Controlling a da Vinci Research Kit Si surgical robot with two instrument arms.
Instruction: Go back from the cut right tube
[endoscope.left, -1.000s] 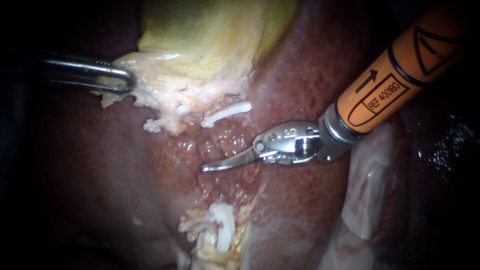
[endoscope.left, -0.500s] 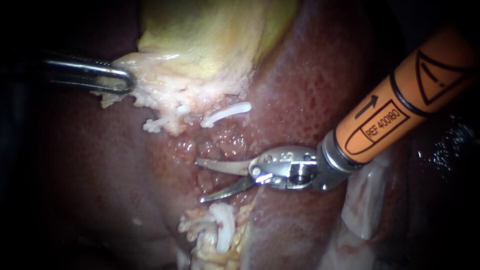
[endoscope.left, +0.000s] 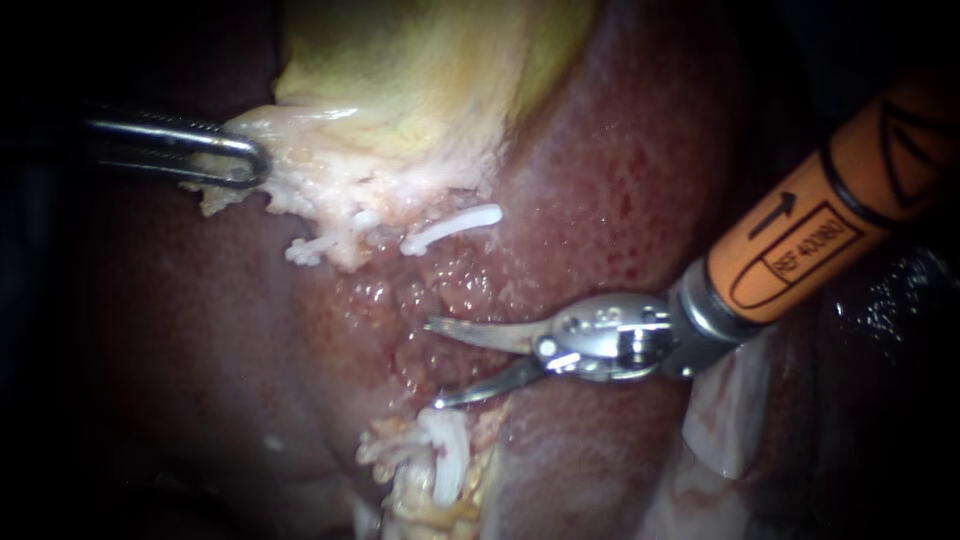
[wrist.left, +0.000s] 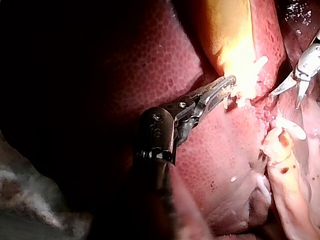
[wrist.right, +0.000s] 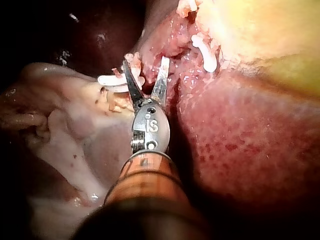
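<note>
The liver (endoscope.left: 620, 180) fills most of what I can see from here, dark red and wet. The yellowish gallbladder (endoscope.left: 400, 70) lies over its upper part and ends in a ragged pale fringe. A fold of pale tissue (endoscope.left: 730, 400) sits off to the lower right, under the orange shaft.

The right instrument (endoscope.left: 437, 362) comes in from the upper right on that orange shaft. Its two thin blades are spread apart with nothing between them, over the raw red patch of liver below the gallbladder. The left instrument (endoscope.left: 255, 160) reaches in from the left, and its jaws are clenched on the pale fringe at the gallbladder's edge; the left wrist view shows both jaws pinching that fringe.

The cut tube (endoscope.left: 440, 470) shows as a pale stump at the bottom of the raw patch, with the lower clips (endoscope.left: 448, 445) white across it. An upper clip (endoscope.left: 452, 228) lies on a short clipped end just under the gallbladder's fringe, and another white clip (endoscope.left: 315, 245) sits to its left. The two ends are well apart, with bare liver between them. The spread blades lie in that gap. The upper blade is clear of the upper clip. The lower blade's tip is just beside the lower clips, and I cannot tell whether it touches them.
</note>
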